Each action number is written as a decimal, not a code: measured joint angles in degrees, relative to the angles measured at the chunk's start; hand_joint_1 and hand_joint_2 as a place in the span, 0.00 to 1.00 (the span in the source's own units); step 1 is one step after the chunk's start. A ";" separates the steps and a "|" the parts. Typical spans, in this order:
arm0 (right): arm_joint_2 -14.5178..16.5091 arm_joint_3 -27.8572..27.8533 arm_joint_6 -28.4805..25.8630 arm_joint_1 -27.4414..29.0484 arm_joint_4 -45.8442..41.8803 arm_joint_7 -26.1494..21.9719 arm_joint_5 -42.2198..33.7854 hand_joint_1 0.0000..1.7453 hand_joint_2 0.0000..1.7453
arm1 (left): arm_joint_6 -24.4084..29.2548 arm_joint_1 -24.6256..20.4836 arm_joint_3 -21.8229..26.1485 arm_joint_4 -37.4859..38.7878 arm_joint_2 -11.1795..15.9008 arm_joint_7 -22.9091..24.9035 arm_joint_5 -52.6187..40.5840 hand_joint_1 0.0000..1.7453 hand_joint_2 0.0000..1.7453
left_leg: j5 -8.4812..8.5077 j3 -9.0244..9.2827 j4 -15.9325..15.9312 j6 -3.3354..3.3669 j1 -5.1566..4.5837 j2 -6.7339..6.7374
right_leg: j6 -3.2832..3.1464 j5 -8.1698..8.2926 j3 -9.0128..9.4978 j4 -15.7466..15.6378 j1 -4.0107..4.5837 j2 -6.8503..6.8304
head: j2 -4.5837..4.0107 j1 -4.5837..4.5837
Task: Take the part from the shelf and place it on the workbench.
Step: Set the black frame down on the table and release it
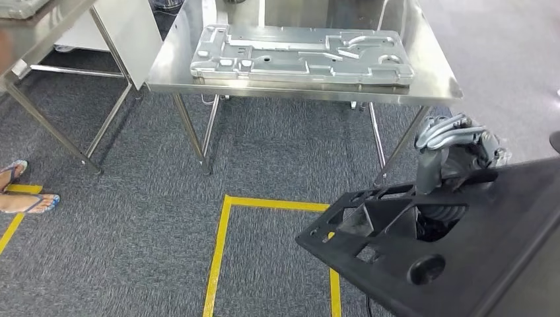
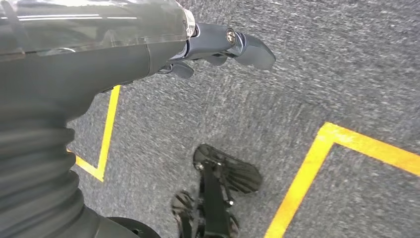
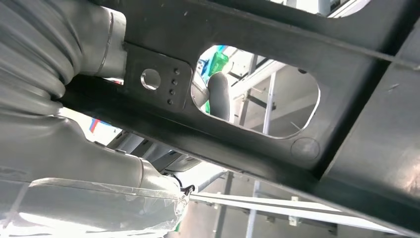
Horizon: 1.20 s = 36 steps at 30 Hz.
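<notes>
a: where's the part (image 1: 422, 257) now?

b: off the shelf, low at the right, over the carpet (image 1: 132, 251), short of the workbench (image 1: 436, 86). the right hand (image 1: 455, 148) holds it: fingers hook over its upper edge, and in the right wrist view the thumb (image 3: 220, 94) pokes through a cutout.

a: which way to the bench?

b: ahead and up-left of the hand. the part's long axis runs corner-on toward the yellow tape (image 1: 218, 257), not along the bench front, so i'd guess it needs turning.

a: and the bench top?

b: a grey tray (image 1: 300, 56) already lies along it.

a: left hand (image 2: 218, 47)?

b: hangs over the floor, fingers loosely out, holding nothing. the right is nearer.

a: any labels?

b: none i can read.
</notes>
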 joint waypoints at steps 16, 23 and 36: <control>0.25 -0.79 0.85 0.78 -0.67 -1.63 -2.35 1.00 1.00 | 0.06 -0.24 0.07 0.05 0.11 -0.21 -0.83 0.00 1.00 | -11.44 -6.01 16.78 -3.50 0.19 0.15 | -3.49 9.84 5.54 -16.05 0.61 1.11 | -0.01 -0.79; 0.38 -0.94 0.60 0.85 -0.79 -1.89 -1.78 1.00 1.00 | 0.06 0.11 0.11 0.06 0.62 -0.22 -1.16 0.00 1.00 | 1.71 -5.18 2.64 -0.90 -0.71 -2.25 | -2.43 6.69 9.65 -15.46 1.10 3.22 | -0.01 -0.73; 0.63 -1.01 -0.02 -0.81 -1.75 -0.74 -0.75 1.00 1.00 | -0.01 -0.24 0.12 0.05 0.57 -0.33 -1.69 0.00 1.00 | -0.16 -0.70 1.62 -0.91 -0.14 -1.08 | 0.06 8.45 4.40 -13.29 -0.22 -0.37 | 0.00 -0.19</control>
